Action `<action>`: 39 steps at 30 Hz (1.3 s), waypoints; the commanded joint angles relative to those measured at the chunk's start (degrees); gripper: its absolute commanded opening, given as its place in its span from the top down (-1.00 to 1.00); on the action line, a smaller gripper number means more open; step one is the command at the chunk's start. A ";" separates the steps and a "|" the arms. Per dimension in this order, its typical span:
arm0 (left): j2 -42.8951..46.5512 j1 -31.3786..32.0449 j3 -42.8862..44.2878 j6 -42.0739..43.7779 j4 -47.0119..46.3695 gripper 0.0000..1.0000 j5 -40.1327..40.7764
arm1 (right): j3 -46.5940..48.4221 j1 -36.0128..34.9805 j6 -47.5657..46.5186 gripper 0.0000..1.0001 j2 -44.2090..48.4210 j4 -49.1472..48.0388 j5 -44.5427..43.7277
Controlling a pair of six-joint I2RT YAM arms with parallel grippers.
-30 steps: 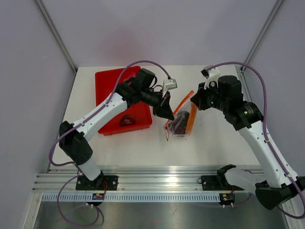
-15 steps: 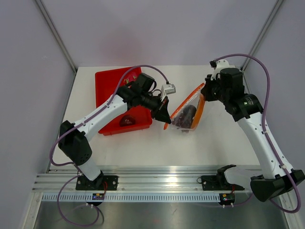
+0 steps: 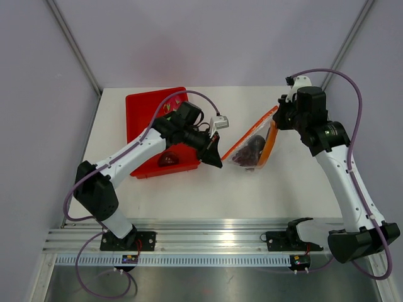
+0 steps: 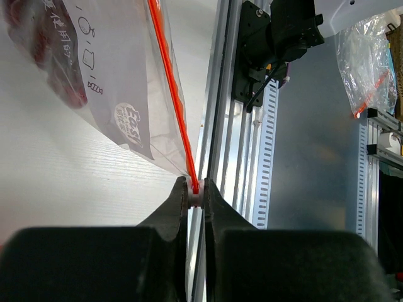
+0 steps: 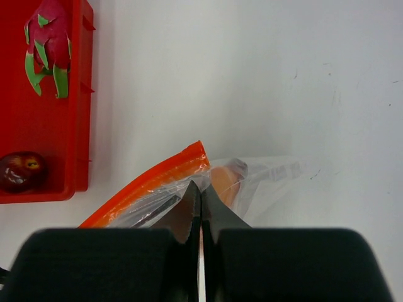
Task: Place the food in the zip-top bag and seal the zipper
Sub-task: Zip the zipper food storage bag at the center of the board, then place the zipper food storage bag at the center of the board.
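Note:
The clear zip-top bag [image 3: 250, 150] hangs stretched between both grippers over the table, with dark red-brown food [image 3: 254, 146] inside it. My left gripper [image 3: 216, 162] is shut on the small white slider at the near end of the orange zipper [image 4: 169, 80]; in the left wrist view the left gripper [image 4: 196, 190] has the bag [image 4: 113, 94] rising away from it. My right gripper [image 3: 278, 117] is shut on the bag's far corner. In the right wrist view the right gripper [image 5: 201, 187] pinches clear film just under the zipper [image 5: 151, 181].
The red bin [image 3: 143, 113] lies at the back left, holding a dark red round fruit [image 3: 168, 158] and a pink-and-green piece [image 5: 45, 44]. An aluminium rail [image 3: 201, 242] runs along the near edge. Another clear bag [image 4: 368, 60] hangs beyond the table.
My right gripper has moved right and away with the bag's corner, pulling the bag taut. My left gripper has shifted slightly nearer and left, still on the zipper.

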State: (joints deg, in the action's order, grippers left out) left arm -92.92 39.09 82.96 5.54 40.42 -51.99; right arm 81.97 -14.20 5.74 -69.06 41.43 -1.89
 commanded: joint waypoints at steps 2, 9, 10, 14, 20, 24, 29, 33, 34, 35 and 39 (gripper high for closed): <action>3.10 -0.33 -1.31 -0.61 3.70 1.00 -1.63 | 3.46 2.68 -0.46 1.00 -0.20 -9.61 -4.71; -2.77 -0.33 7.53 -8.96 -4.12 1.00 -1.45 | 0.57 2.68 -0.46 1.00 -2.40 -15.66 -3.56; -4.35 -0.33 10.18 -9.58 -4.04 1.00 -1.02 | -0.05 2.68 -1.07 1.00 -2.66 -20.64 -4.43; -13.32 -1.90 27.04 -10.02 0.34 1.00 -1.45 | -0.59 3.03 -3.63 1.00 -5.64 -29.12 -6.10; -17.73 -2.97 37.90 -12.22 2.20 0.73 -2.94 | -5.06 3.82 -1.44 0.74 -3.47 -31.59 -12.61; -13.26 -0.51 28.33 -9.07 3.16 -0.84 -1.19 | -17.07 4.09 4.70 -0.58 2.68 -28.78 -16.90; -4.23 2.13 18.92 -6.24 7.04 -0.96 3.72 | -24.05 4.09 9.11 -0.99 13.76 -25.53 -19.02; 5.19 2.13 11.37 -10.18 3.70 -0.98 13.28 | -20.73 4.09 10.17 -0.99 17.29 -15.37 -21.21; 6.51 2.04 10.65 -11.16 3.35 -0.98 15.49 | -19.41 4.00 10.69 -0.99 17.12 -12.80 -22.01; 8.01 2.13 10.04 -12.12 3.61 -0.98 18.04 | -16.44 4.09 11.92 -0.99 16.50 -9.91 -23.06; 16.26 2.04 4.95 -17.56 3.09 -0.98 29.63 | -10.18 4.00 17.63 -0.99 13.60 5.55 -29.47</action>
State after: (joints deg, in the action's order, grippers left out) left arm -83.02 41.36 90.91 -6.79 46.17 -34.68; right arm 67.11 -10.37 17.41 -53.60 33.76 -24.05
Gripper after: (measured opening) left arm 0.988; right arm 0.993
